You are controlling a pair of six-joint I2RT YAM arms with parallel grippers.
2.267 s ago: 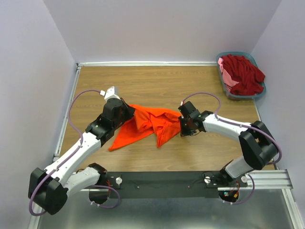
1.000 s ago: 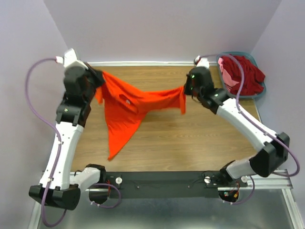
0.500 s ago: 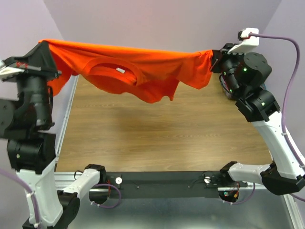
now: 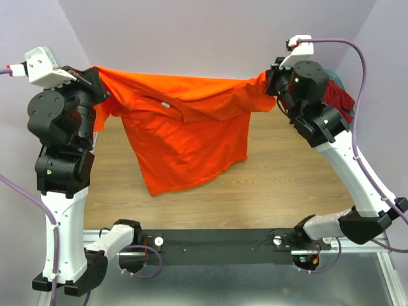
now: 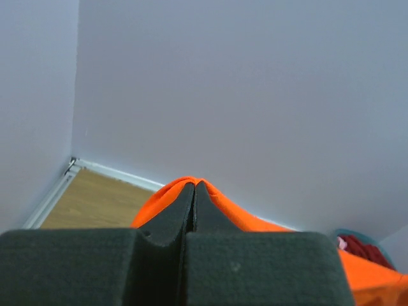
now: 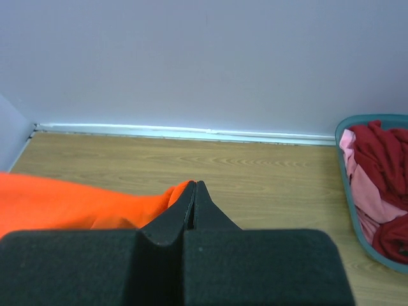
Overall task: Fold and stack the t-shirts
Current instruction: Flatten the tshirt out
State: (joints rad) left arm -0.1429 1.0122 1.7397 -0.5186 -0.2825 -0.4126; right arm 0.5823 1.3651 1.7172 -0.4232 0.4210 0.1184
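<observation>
Two robot arms hold an orange t-shirt (image 4: 185,137) stretched in the air above a wooden table (image 4: 287,172). The left pincer (image 4: 94,81) is raised over the table's far left corner and the right pincer (image 4: 271,81) over its far right side. Each is closed tight on a bunch of orange cloth. Both wrist views show this: the left pincer (image 5: 194,191) and the right pincer (image 6: 194,191) each have their jaws pressed together, with fabric caught at the tips.

The held edge of the t-shirt runs from one pincer to the other, roughly parallel to the table's far edge, with a slight sag in the middle. This is its long axis right now. The body hangs down from that edge like a curtain, with the collar and its small label facing the overhead camera. The cloth is not evenly spread. Most of it hangs between the two pincers, trailing to a point over the table's left half, while a broad part with a sleeve reaches the right pincer. Whether the lowest point touches the table cannot be told.

At the table's far right corner, a basket (image 6: 339,137) holds a dark red t-shirt (image 6: 382,153) and a pink t-shirt (image 6: 366,191), both not yet folded.

The likely next step is laying the shirt flat on the table. That depends on the two pincers keeping the edge level and taut.
</observation>
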